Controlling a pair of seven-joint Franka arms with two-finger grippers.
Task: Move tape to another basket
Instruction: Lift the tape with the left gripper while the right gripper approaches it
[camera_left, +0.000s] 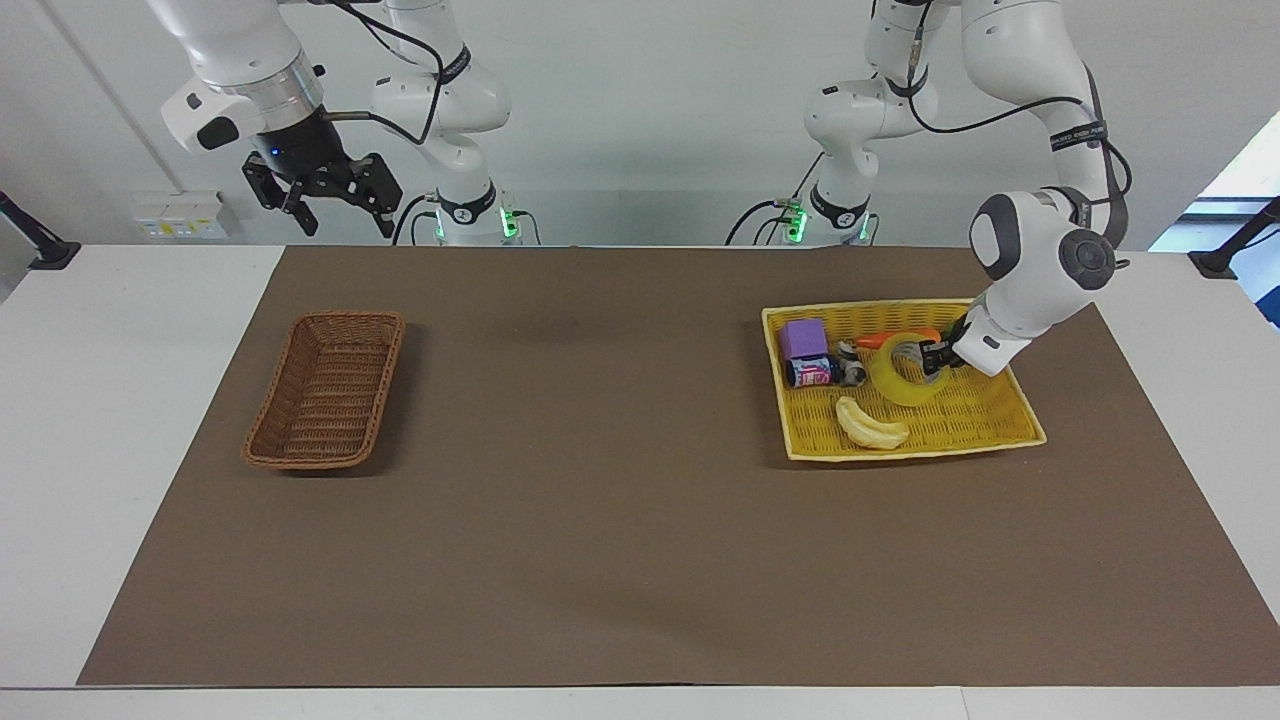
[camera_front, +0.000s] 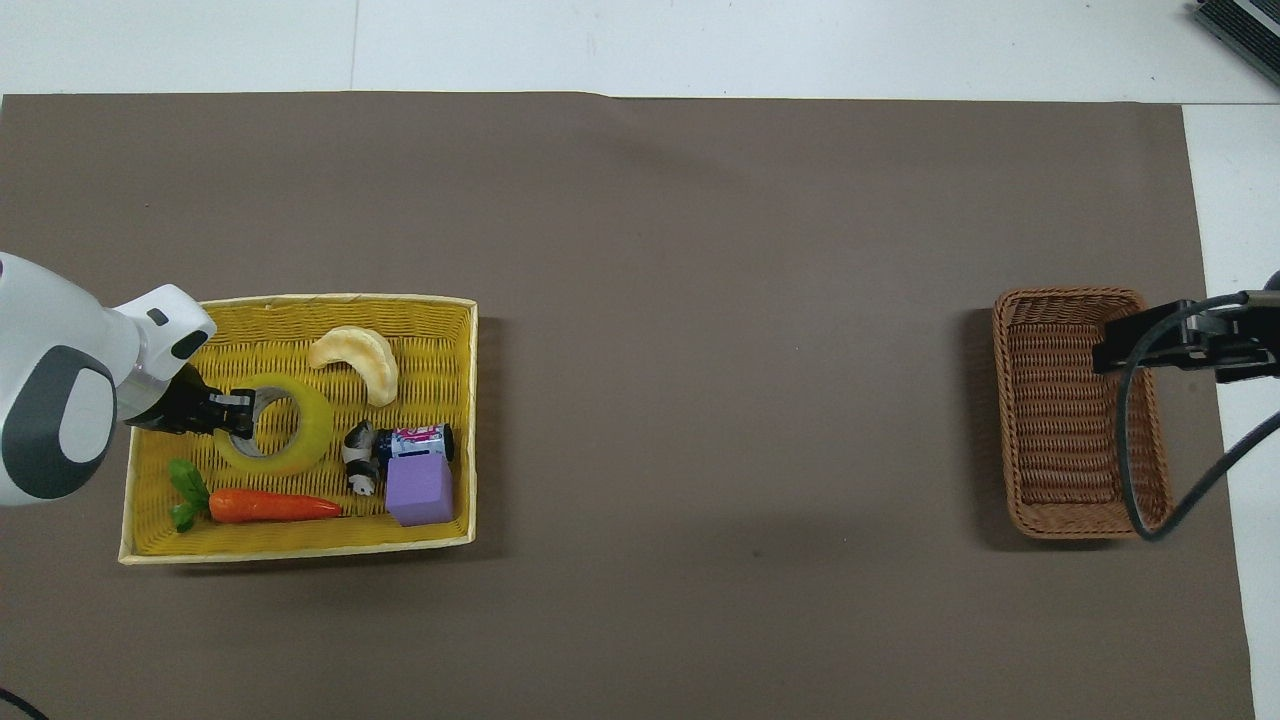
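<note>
The yellow tape roll (camera_left: 903, 378) (camera_front: 290, 430) hangs tilted just above the floor of the yellow tray basket (camera_left: 1000, 420) (camera_front: 300, 535). My left gripper (camera_left: 935, 357) (camera_front: 235, 412) is shut on the roll's rim, one finger inside the core. The narrow brown wicker basket (camera_left: 327, 390) (camera_front: 1050, 410) stands empty at the right arm's end of the table. My right gripper (camera_left: 335, 205) (camera_front: 1180, 345) is open and waits in the air over the table edge by that basket.
The yellow tray also holds a pale banana (camera_left: 870, 425) (camera_front: 355, 360), an orange carrot (camera_left: 880, 340) (camera_front: 265, 506), a purple block (camera_left: 803, 337) (camera_front: 418, 490), a small can (camera_left: 812, 371) (camera_front: 415, 440) and a black-and-white figure (camera_front: 358, 470). A brown mat (camera_left: 600, 500) covers the table.
</note>
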